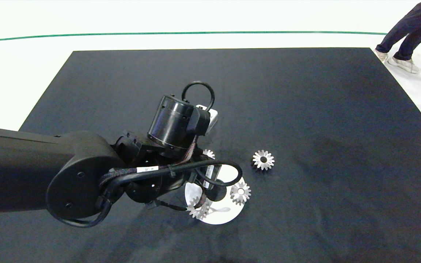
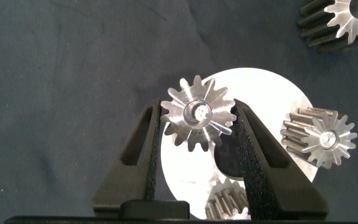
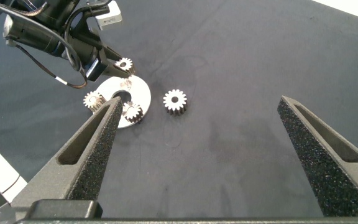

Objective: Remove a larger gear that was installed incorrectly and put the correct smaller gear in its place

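silver smaller gear (image 2: 197, 119), white disc (image 2: 272, 106), black mat (image 1: 305, 109)

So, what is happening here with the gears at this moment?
The left gripper has its fingers shut on a smaller gear, held over the white round plate. Two other small gears already sit on that plate. The larger gear, with the wide dark hole, lies off the plate on the dark mat. The right gripper hangs open, away from the work. A person's legs show beyond the mat.
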Available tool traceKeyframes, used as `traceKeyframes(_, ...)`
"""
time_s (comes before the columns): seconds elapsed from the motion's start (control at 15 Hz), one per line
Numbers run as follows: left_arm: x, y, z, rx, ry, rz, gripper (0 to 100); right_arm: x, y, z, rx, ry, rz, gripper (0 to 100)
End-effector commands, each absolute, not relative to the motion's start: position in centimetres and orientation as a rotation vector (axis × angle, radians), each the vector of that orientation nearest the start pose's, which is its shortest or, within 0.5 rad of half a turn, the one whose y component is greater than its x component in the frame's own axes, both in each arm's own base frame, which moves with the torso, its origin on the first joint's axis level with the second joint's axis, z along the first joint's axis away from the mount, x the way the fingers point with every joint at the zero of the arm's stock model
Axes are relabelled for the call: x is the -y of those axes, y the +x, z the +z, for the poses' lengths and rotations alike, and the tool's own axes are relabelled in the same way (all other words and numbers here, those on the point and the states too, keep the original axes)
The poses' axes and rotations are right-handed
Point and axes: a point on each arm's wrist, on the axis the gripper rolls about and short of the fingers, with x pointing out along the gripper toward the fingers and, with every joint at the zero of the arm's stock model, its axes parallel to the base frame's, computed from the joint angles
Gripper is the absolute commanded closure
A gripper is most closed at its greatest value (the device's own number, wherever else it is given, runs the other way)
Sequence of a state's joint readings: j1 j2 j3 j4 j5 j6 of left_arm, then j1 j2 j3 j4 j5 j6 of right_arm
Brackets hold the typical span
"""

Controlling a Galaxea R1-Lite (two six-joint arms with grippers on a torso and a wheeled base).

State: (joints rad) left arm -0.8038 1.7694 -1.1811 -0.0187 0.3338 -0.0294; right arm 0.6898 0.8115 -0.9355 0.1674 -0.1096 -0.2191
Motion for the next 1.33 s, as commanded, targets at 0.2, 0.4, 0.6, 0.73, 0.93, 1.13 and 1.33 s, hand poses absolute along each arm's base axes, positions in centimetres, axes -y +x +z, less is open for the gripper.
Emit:
traceKeyframes(0.2, 23.65, 23.28, 20.36, -0.494, 0.288, -0.452, 99, -3.58, 4.73, 30.97, 0.024, -0.232, 0.582, 0)
traceKeyframes(0.4, 23.6, 23.17, 20.47, -0.491, 0.287, -0.453, 99, -3.58, 4.73, 30.97, 0.024, -0.232, 0.582, 0)
traceKeyframes(0.6, 23.74, 23.03, 20.48, -0.489, 0.289, -0.454, 99, -3.58, 4.73, 30.97, 0.024, -0.232, 0.582, 0)
traceKeyframes(0.73, 23.78, 23.07, 20.51, -0.488, 0.288, -0.454, 99, -3.58, 4.73, 30.97, 0.024, -0.232, 0.582, 0)
traceKeyframes(0.93, 23.92, 23.14, 20.39, -0.49, 0.291, -0.454, 99, -3.59, 4.74, 30.93, 0.023, -0.232, 0.582, 0)
traceKeyframes(1.13, 23.99, 23.25, 20.2, -0.49, 0.299, -0.436, 0, -3.62, 4.77, 30.92, 0.021, -0.233, 0.582, 0)
traceKeyframes(1.33, 23.96, 23.23, 20.12, -0.492, 0.301, -0.433, 0, -3.62, 4.77, 30.92, 0.021, -0.233, 0.582, 0)
